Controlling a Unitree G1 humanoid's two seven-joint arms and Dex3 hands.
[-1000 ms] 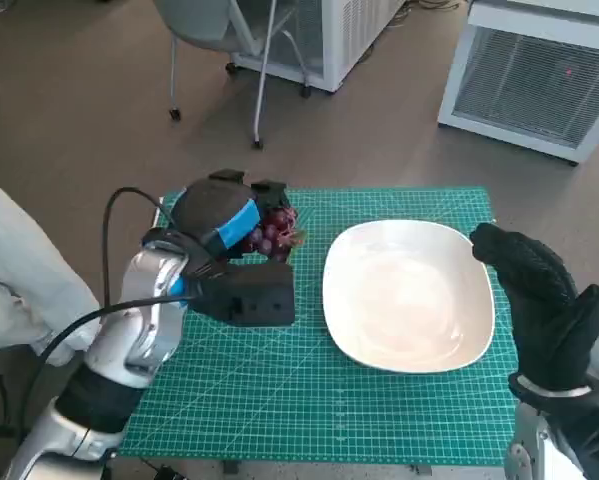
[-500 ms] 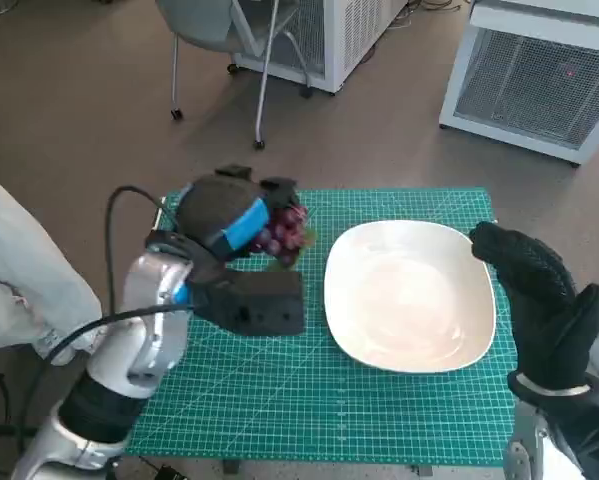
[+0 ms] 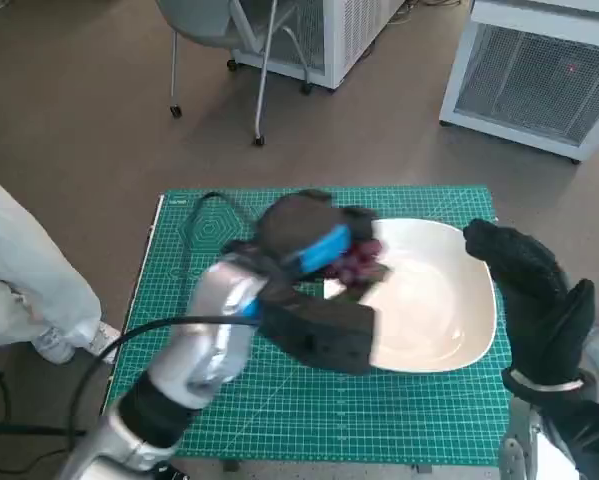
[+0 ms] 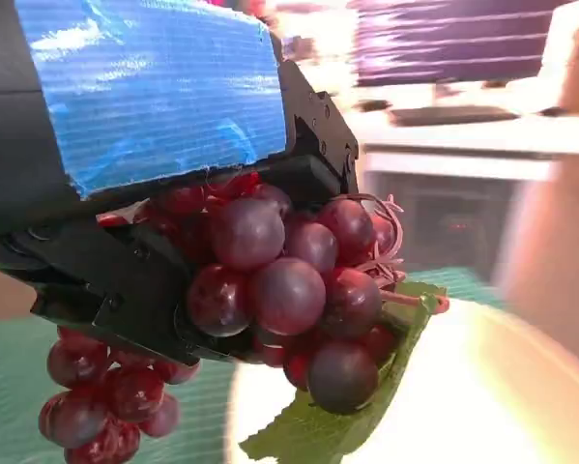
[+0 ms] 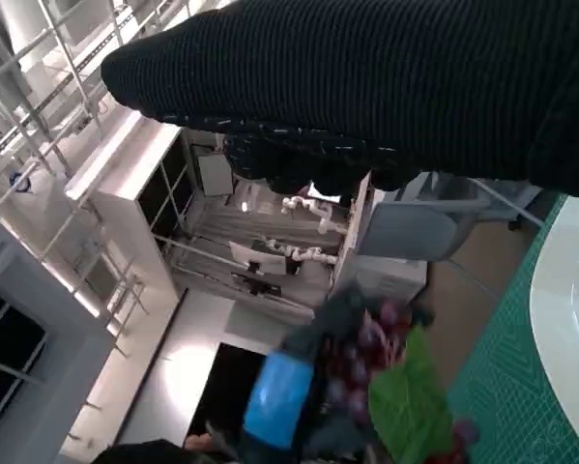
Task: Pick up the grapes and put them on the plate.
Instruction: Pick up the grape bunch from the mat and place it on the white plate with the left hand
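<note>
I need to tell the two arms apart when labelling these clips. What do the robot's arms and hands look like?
The left hand is black with a blue tape patch across its back, on a silvery-pale forearm with a black cable looping beside it. The right hand wears a black knitted glove above a pale wrist.

Lab/office: green cutting mat (image 3: 309, 400) on the surface, white vented units (image 3: 539, 80), wheeled chair (image 3: 229, 40), brown floor (image 3: 79, 130).

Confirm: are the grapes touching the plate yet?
Apart. Left wrist view: the grapes hang in the left hand, with a clear gap down to the plate.
</note>
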